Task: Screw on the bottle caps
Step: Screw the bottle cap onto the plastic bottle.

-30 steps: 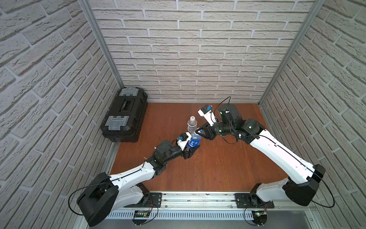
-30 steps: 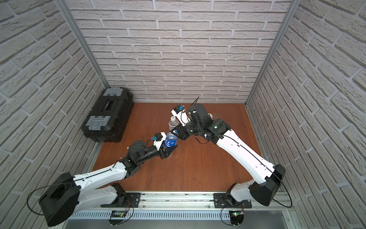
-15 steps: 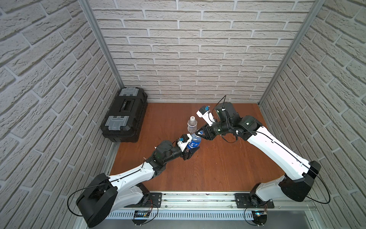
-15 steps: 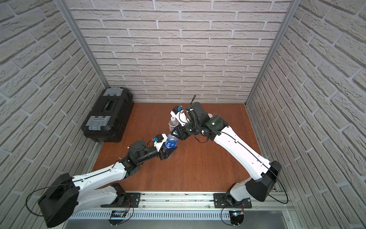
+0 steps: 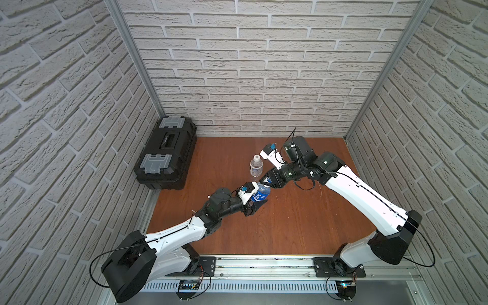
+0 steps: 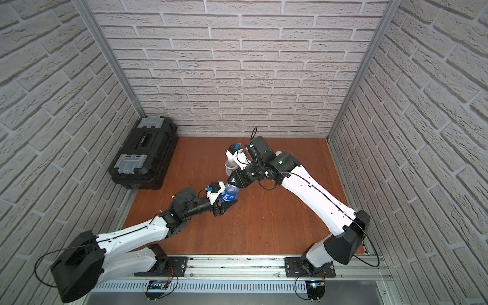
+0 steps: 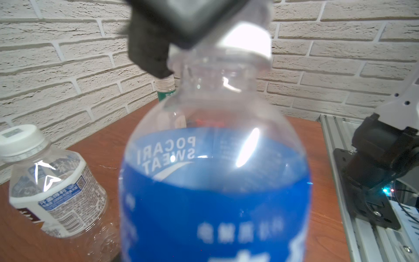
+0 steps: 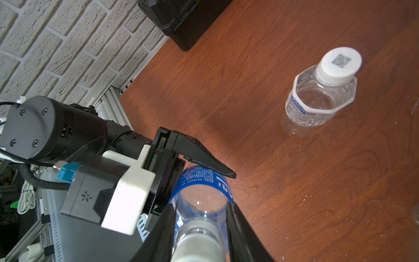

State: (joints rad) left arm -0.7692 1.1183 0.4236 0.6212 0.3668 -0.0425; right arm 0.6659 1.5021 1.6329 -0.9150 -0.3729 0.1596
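In left gripper (image 5: 257,203), blue-labelled bottle (image 5: 262,194) (white-capped)

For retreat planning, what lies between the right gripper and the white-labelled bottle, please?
Only bare table separates the right gripper from the white-labelled bottle, per the right wrist view.

You've got clear, glossy plastic on the blue-labelled bottle (image 7: 215,108), its label (image 7: 215,215) a shiny film, its cap (image 7: 247,43) smooth white plastic. The white-labelled bottle (image 8: 317,99) is clear plastic too, catching glints. Surface (image 8: 294,181): reddish wood grain, low sheen, pale specks. Toolbox (image 5: 166,155) is matt black plastic; walls (image 5: 264,66) rough brick texture.
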